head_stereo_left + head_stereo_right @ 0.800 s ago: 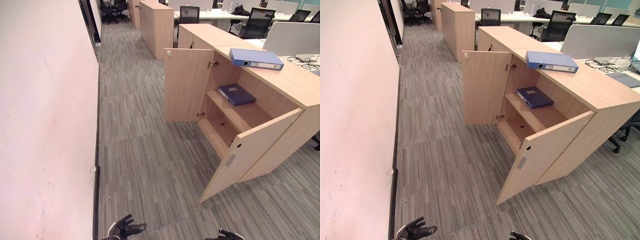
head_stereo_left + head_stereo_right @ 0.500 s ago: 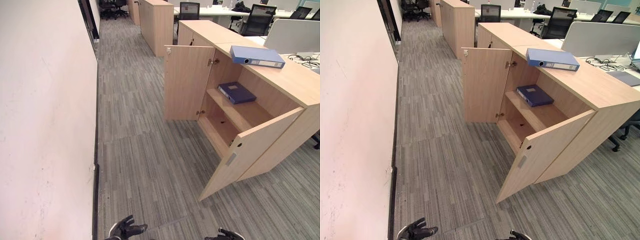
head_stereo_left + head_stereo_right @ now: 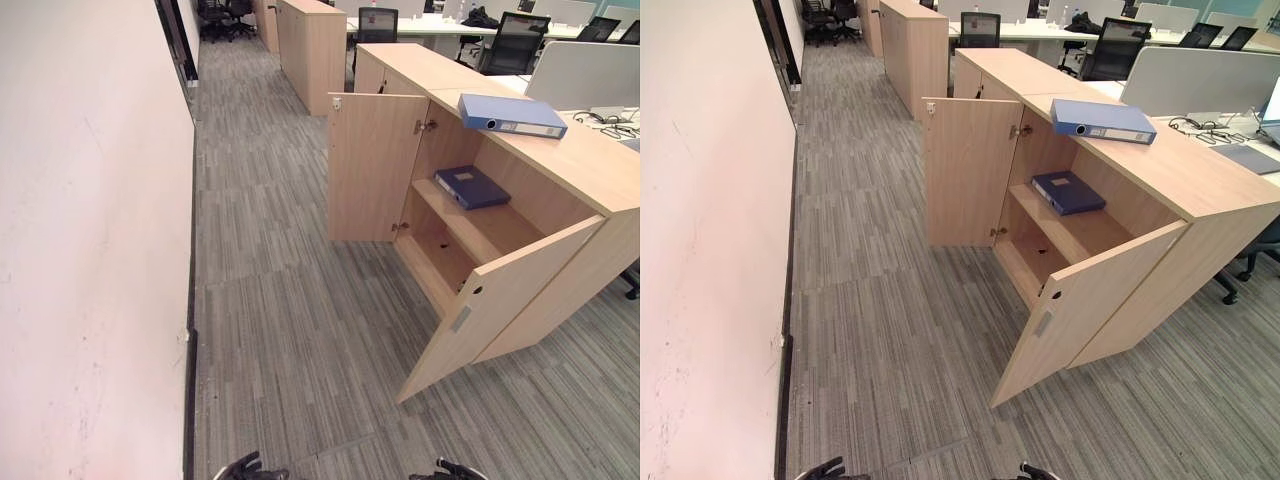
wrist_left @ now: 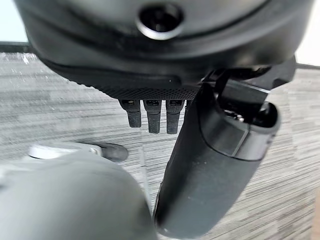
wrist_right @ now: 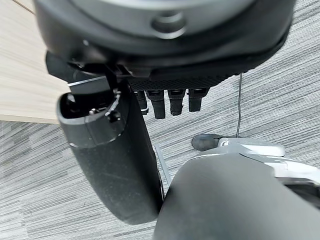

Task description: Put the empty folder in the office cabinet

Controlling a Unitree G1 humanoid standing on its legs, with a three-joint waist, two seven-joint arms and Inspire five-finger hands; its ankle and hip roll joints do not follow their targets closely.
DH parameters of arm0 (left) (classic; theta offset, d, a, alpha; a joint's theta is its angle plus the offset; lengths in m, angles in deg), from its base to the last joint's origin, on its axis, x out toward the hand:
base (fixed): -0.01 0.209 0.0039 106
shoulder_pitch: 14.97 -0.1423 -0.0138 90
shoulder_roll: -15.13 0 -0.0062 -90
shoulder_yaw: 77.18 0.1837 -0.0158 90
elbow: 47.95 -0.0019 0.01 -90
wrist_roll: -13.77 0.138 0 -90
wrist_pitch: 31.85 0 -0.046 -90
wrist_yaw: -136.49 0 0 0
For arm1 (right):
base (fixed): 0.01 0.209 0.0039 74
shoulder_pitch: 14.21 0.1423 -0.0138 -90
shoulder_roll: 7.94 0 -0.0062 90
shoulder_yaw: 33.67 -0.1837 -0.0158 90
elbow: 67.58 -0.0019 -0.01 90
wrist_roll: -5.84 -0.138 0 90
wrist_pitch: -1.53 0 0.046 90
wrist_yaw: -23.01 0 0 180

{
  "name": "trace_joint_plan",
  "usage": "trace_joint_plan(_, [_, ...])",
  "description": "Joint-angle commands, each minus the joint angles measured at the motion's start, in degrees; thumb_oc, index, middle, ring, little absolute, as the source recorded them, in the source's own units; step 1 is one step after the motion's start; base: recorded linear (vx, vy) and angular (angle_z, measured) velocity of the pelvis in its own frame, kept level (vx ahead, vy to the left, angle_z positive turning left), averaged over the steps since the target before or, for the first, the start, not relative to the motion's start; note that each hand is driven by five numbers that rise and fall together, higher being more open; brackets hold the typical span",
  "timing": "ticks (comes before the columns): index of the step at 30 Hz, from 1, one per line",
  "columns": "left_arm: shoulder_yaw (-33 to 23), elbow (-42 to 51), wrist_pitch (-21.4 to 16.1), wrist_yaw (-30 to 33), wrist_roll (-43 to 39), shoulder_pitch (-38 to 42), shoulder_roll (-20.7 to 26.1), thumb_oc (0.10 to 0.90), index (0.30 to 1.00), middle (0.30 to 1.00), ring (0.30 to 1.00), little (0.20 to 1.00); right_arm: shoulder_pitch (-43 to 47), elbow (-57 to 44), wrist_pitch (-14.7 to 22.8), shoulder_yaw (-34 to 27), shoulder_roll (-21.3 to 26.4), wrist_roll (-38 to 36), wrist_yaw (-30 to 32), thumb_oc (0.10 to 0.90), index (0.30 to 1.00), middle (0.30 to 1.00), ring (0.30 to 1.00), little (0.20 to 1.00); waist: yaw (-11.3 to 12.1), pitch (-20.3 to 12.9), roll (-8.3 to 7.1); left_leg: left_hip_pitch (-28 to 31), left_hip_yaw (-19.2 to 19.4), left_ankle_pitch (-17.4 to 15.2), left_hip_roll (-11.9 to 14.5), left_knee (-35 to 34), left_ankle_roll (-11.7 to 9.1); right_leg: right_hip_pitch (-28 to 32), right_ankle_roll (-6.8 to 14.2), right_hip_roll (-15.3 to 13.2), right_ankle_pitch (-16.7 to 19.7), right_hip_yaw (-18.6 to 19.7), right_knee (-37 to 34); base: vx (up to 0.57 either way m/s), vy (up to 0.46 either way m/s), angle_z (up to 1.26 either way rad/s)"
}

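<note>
A light blue folder [image 3: 513, 113] lies flat on top of the low wooden cabinet [image 3: 590, 170]. A dark blue folder [image 3: 472, 186] lies flat on the upper shelf inside. Both cabinet doors stand open, the far door [image 3: 372, 170] and the near door [image 3: 500, 300] swung out over the carpet. My left hand [image 3: 245, 468] and right hand [image 3: 450, 470] hang low at the bottom edge of the eye views, well short of the cabinet. In the wrist views the left hand's fingers [image 4: 152, 117] and the right hand's fingers [image 5: 170, 102] are relaxed and hold nothing.
A white wall [image 3: 90, 250] runs along the left. A second wooden cabinet [image 3: 315, 50] stands farther down the aisle. Desks with office chairs [image 3: 515, 40] are behind the cabinets. Grey striped carpet [image 3: 290, 330] lies between the wall and the open doors.
The left hand has sunk lower at the bottom edge, so less of the left hand shows. The folders and cabinet doors have not moved.
</note>
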Motion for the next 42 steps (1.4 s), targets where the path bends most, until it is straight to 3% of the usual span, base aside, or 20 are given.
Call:
trace_joint_plan(1, [-2.0,-2.7,-1.5,0.0,2.9,5.1,0.3,0.8,0.9,0.9,0.9,0.9,1.3,2.3,0.0,3.5,1.1,2.2,-1.2,0.8,0.9,0.9,0.9,0.9,-0.3,-0.4,-0.17,-0.6,-2.0,-5.9,-2.6,-0.2,0.5,-1.1,1.7,0.8,-4.2,-3.4,0.4,0.0,0.0,0.0])
trace_joint_plan(8, [3.8,-2.6,-1.4,1.4,14.1,5.9,0.8,0.8,0.9,0.9,0.9,0.9,1.1,3.6,-0.7,5.3,1.3,7.3,-0.7,0.8,0.9,0.9,0.9,0.9,-0.6,-0.1,-0.03,-0.7,-1.9,-6.0,-2.6,-0.2,0.6,-1.2,1.7,0.8,-4.2,-3.4,0.4,0.0,0.0,0.0])
trace_joint_plan(29, [4.3,-1.4,-1.7,2.4,14.2,6.7,1.4,0.8,0.9,0.9,0.9,0.9,2.2,2.4,-0.7,5.7,2.5,7.2,-1.2,0.8,0.9,0.9,0.9,0.9,-0.6,2.3,0.11,-2.2,-2.0,-5.8,-2.9,-0.2,1.3,-2.9,1.6,1.3,-3.7,-2.8,0.4,0.01,-0.007,-0.02])
trace_joint_plan(39, [0.8,-0.9,-2.1,2.3,9.0,6.6,2.7,0.8,0.9,0.9,0.9,0.9,1.8,2.6,-0.2,4.0,2.6,5.5,-1.4,0.8,0.9,0.9,0.9,0.9,-0.5,3.8,-1.28,-1.0,-2.2,-6.5,-1.7,0.5,0.6,-1.3,0.0,2.3,-5.6,-2.8,0.5,0.08,-0.062,0.0])
trace_joint_plan(41, [0.4,-0.5,-2.3,2.4,7.8,7.1,3.3,0.8,0.9,0.9,0.9,0.9,2.1,2.7,0.1,3.6,3.0,5.3,-1.4,0.8,0.9,0.9,0.9,0.9,-0.5,5.3,-2.22,-5.4,-0.5,-9.1,-1.3,9.4,-0.6,-2.0,-0.9,1.9,-7.0,-3.6,3.2,-0.04,-0.107,0.24])
trace_joint_plan(42, [0.1,0.4,-2.5,2.7,7.0,7.8,3.8,0.8,0.9,0.9,0.9,0.9,2.7,2.6,0.2,3.5,3.6,5.1,-1.3,0.8,0.9,0.9,0.9,0.9,0.0,7.2,-2.76,-9.7,1.6,-10.2,-1.0,18.0,-1.8,-1.5,-2.0,1.8,-8.3,-4.4,4.9,-0.01,-0.136,0.35])
